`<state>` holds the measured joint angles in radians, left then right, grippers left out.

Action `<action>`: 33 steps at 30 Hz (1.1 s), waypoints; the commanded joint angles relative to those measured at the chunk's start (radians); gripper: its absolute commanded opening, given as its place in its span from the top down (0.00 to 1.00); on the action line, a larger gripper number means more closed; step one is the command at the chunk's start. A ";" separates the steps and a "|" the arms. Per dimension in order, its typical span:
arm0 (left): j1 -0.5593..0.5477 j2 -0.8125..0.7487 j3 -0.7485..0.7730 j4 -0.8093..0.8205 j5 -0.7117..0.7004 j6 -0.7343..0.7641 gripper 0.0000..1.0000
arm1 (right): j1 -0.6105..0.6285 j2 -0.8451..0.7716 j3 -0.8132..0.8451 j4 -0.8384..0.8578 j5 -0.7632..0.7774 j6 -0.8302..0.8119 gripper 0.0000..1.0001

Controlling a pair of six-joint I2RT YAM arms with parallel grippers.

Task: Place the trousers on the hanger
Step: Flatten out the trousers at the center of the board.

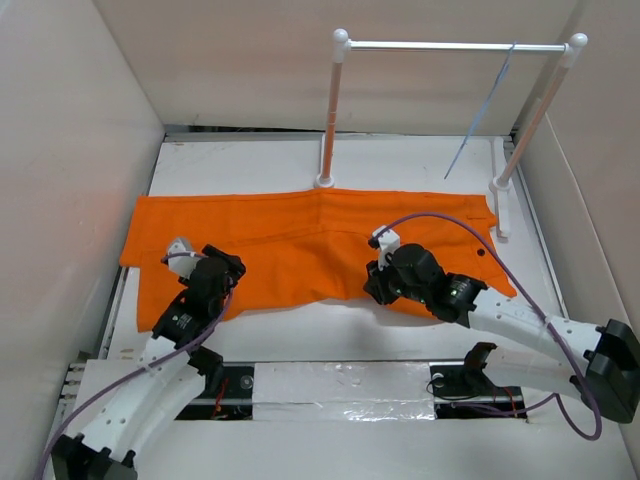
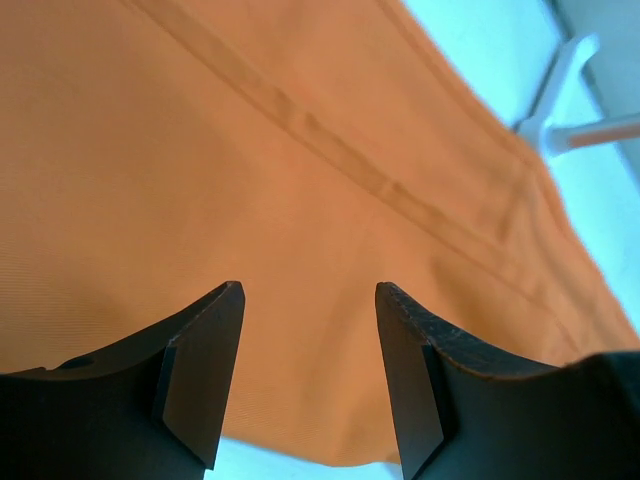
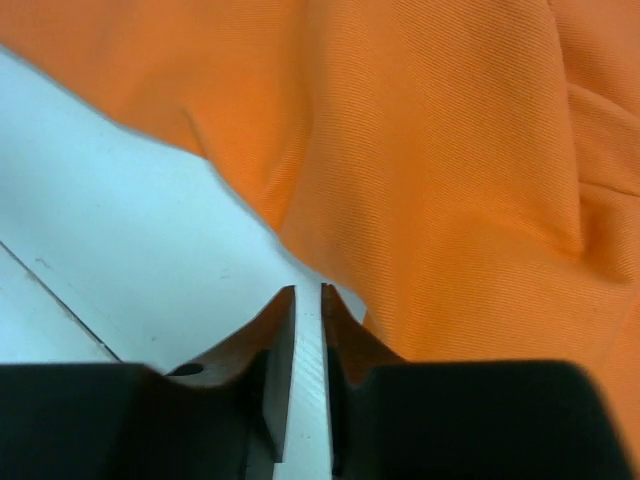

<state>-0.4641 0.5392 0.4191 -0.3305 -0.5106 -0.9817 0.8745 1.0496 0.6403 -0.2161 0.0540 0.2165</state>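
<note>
We can read no text, label, brand, number or sign in any view. The trousers (image 1: 300, 235) show only plain orange cloth, and we make out no legible mark on the table (image 1: 300, 330), from edge to edge.

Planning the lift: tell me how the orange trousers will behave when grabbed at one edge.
The trousers lie flat with soft folds, so they will likely sag limply from any grip. The thin weave looks light; pushed, it probably bunches up.
</note>
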 commanded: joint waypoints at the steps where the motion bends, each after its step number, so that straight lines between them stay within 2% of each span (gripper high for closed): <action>1: 0.068 0.127 -0.039 0.102 0.191 0.074 0.48 | 0.015 -0.023 -0.014 0.086 0.011 -0.005 0.70; 2: 0.100 0.168 -0.040 0.114 0.202 0.074 0.49 | 0.015 -0.022 -0.028 0.140 -0.020 -0.011 0.61; 4: 0.136 0.269 -0.049 0.158 0.225 0.080 0.51 | 0.029 -0.007 -0.036 0.159 -0.098 -0.020 0.58; 8: 0.258 0.335 -0.063 0.264 0.279 0.104 0.52 | 0.049 0.056 -0.024 0.237 -0.103 -0.026 0.56; 9: 0.336 0.344 -0.065 0.283 0.296 0.115 0.52 | 0.049 0.093 -0.015 0.241 -0.097 -0.026 0.56; 13: 0.485 0.460 -0.083 0.453 0.395 0.144 0.53 | 0.049 0.151 0.032 0.244 -0.105 -0.026 0.58; 22: 0.495 0.841 0.058 0.581 0.419 0.135 0.58 | 0.049 0.104 0.042 0.258 -0.046 -0.016 0.58; 28: 0.504 0.924 0.188 0.619 0.474 0.133 0.57 | 0.049 0.052 0.021 0.293 0.009 0.014 0.58; 33: 0.472 1.076 0.395 0.519 0.491 0.161 0.56 | 0.040 0.007 0.007 0.317 0.012 0.024 0.58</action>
<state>0.0322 1.5681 0.7033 0.2203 -0.0654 -0.8459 0.9173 1.0908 0.6395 0.0212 0.0372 0.2291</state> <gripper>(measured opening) 0.437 0.417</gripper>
